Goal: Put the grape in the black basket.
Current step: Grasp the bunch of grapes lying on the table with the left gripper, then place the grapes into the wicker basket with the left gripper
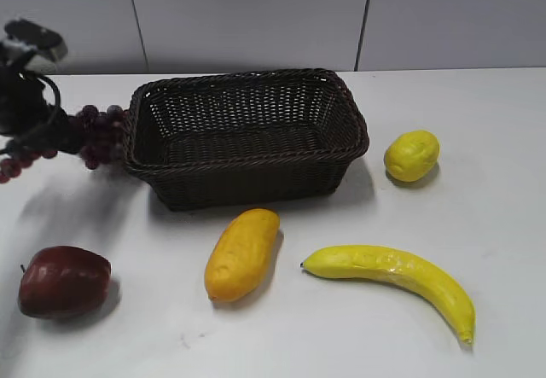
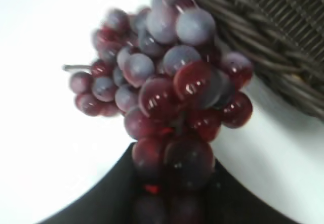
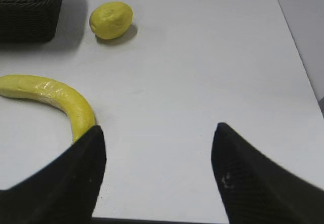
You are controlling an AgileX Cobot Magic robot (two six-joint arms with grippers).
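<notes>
The grape [image 1: 95, 132] is a dark purple-red bunch held off the table at the left end of the black basket [image 1: 247, 135]. My left gripper [image 1: 64, 139] is shut on the bunch's near end. In the left wrist view the grape [image 2: 167, 87] fills the middle, its lower berries pinched between my dark jaws [image 2: 169, 183], and the basket's woven rim [image 2: 273, 37] is at the upper right, close to the berries. My right gripper [image 3: 157, 143] is open and empty above bare table; it is out of the exterior view.
A dark red apple [image 1: 64, 282] lies front left. A yellow mango [image 1: 242, 253], a banana [image 1: 401, 277] and a lemon [image 1: 411, 155] lie in front and right of the basket. The right wrist view shows the banana [image 3: 55, 100], the lemon [image 3: 111, 19] and the basket's corner [image 3: 30, 6].
</notes>
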